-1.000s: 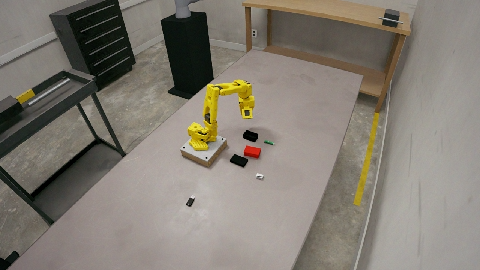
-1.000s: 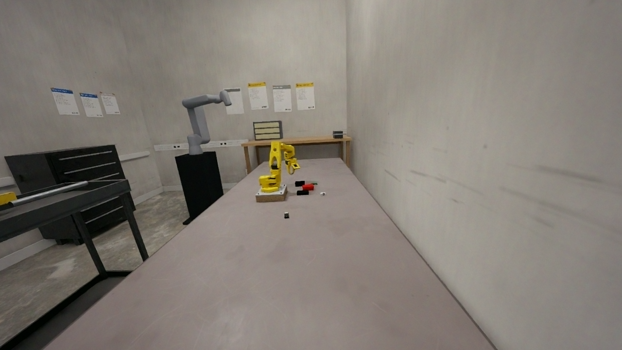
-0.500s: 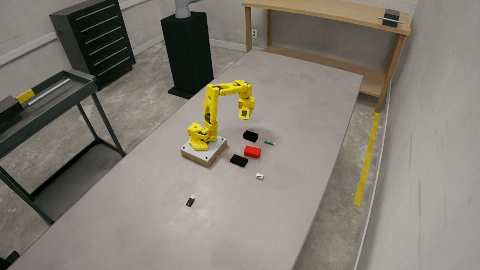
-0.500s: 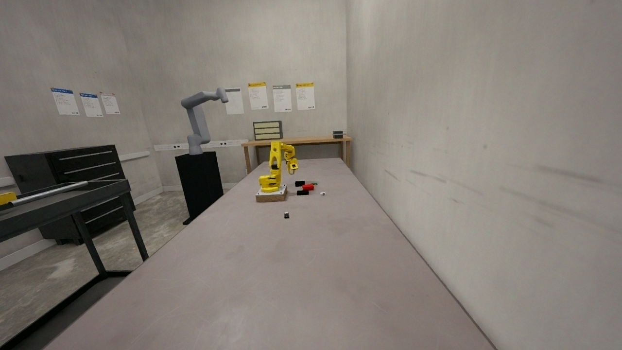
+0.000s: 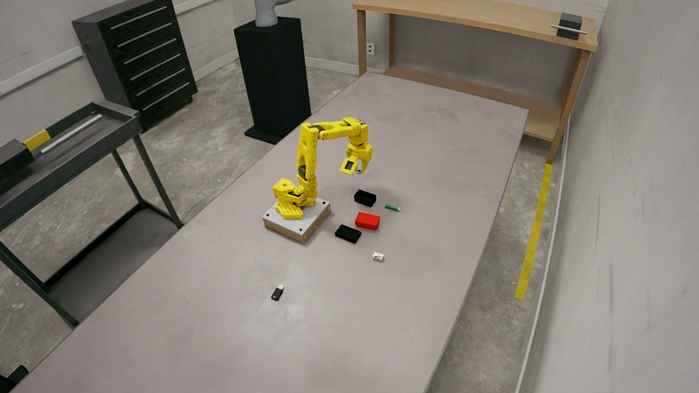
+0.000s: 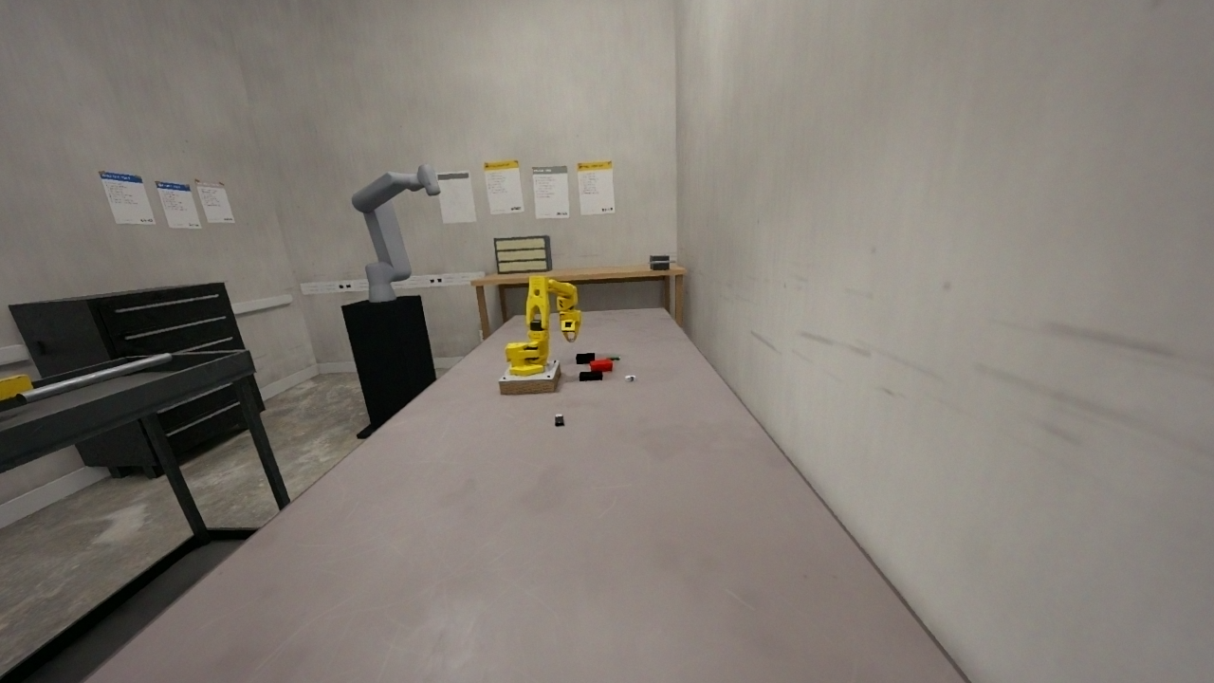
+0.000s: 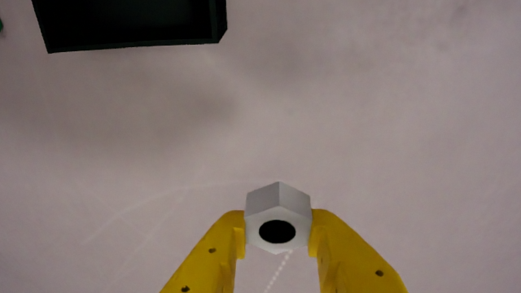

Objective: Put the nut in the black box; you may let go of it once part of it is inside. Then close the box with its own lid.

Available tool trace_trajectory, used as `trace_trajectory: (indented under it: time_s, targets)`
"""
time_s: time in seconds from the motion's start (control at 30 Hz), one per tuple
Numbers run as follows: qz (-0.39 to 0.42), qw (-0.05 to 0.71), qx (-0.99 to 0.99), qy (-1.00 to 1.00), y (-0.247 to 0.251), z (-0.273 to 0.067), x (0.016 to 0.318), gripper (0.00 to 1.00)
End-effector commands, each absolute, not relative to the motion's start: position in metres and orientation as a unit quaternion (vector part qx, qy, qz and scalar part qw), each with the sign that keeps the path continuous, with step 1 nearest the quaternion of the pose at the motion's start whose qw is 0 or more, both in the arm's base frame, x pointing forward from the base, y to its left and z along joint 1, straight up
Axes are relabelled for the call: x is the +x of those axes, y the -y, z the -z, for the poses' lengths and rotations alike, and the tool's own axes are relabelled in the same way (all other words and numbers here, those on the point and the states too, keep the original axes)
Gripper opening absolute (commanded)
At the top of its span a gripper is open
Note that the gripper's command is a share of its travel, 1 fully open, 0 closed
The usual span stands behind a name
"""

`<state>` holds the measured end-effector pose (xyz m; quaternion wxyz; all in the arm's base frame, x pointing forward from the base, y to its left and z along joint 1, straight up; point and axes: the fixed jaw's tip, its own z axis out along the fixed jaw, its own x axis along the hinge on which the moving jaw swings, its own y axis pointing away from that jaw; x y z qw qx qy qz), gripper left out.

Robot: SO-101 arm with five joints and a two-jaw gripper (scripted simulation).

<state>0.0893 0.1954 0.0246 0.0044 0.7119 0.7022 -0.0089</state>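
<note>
Only the wrist view shows the gripper (image 5: 359, 170) (image 7: 278, 233) clearly pinching the hexagonal nut (image 7: 260, 244) (dark hole and all), above the desk (image 5: 420, 303) (image 6: 594, 544) (image 7: 387, 134); the open black box (image 5: 365, 197) (image 6: 584, 358) (image 7: 134, 45) is cut off there. The exterior view leaves the nut too small to discern.

Pale grey walls (image 5: 635, 195) (image 6: 933, 212) around a wooden workbench (image 5: 469, 18) (image 6: 585, 273).

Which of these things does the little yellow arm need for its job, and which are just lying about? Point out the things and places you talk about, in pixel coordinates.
For the job:
- nut (image 5: 359, 171) (image 7: 278, 212), in the gripper (image 5: 355, 172) (image 6: 570, 338) (image 7: 278, 229)
- open black box (image 5: 365, 197) (image 6: 584, 358) (image 7: 134, 24)
- black lid, probably the flat piece (image 5: 348, 233) (image 6: 590, 376)

Lying about:
- red box (image 5: 367, 221) (image 6: 602, 369)
- green cylinder (image 5: 391, 207) (image 6: 614, 358)
- white piece (image 5: 377, 256) (image 6: 630, 378)
- USB stick (image 5: 277, 292) (image 6: 559, 420)
</note>
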Motion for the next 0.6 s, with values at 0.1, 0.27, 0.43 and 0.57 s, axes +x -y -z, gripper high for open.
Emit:
trace_trajectory:
  time_s: [0.1,0.27,0.43,0.57]
  targets:
    - [0.000,0.000,0.796,-0.606,-0.190,-0.027,0.094,0.07]
    - [0.000,0.000,0.853,-0.521,-0.185,-0.027,0.097,0.07]
    - [0.000,0.000,0.885,-0.465,-0.182,-0.027,0.099,0.07]
    - [0.000,0.000,0.923,-0.384,-0.178,-0.027,0.100,0.07]
